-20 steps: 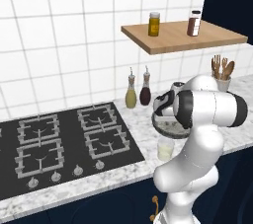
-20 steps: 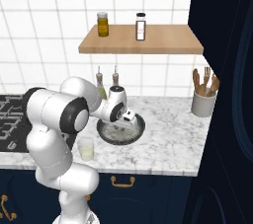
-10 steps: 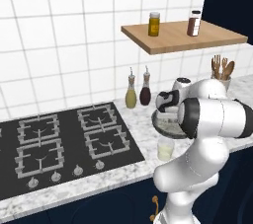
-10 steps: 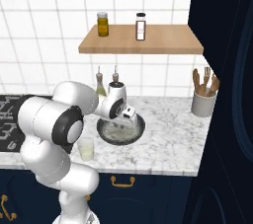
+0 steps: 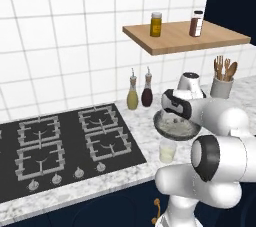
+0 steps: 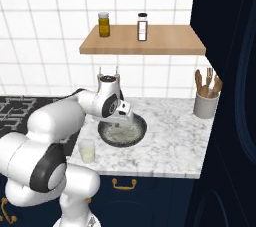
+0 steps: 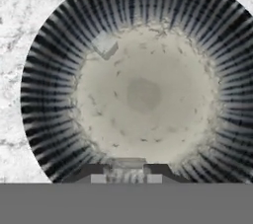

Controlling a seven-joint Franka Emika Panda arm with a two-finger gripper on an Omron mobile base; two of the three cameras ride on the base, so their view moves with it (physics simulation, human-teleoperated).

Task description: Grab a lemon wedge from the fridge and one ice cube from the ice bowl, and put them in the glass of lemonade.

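Left base view has the arm bent over the ice bowl (image 5: 175, 127) on the marble bench (image 5: 130, 171), wrist pointing down into it. The glass of lemonade (image 5: 167, 150) stands just in front of the bowl near the bench edge, with the stove (image 5: 60, 143) off to the left.

Right base view shows the same thing from the other side: hand over the bowl (image 6: 122, 132), glass (image 6: 87, 150) just beside it, utensil crock (image 6: 206, 104) well apart.

Hand view looks straight down into the bowl (image 7: 54, 70). The claw (image 7: 127, 168) is set narrow, with a small pale ice cube (image 7: 127, 163) sitting right between the tips. Another cube (image 7: 105, 45) rests against the ribbed wall.
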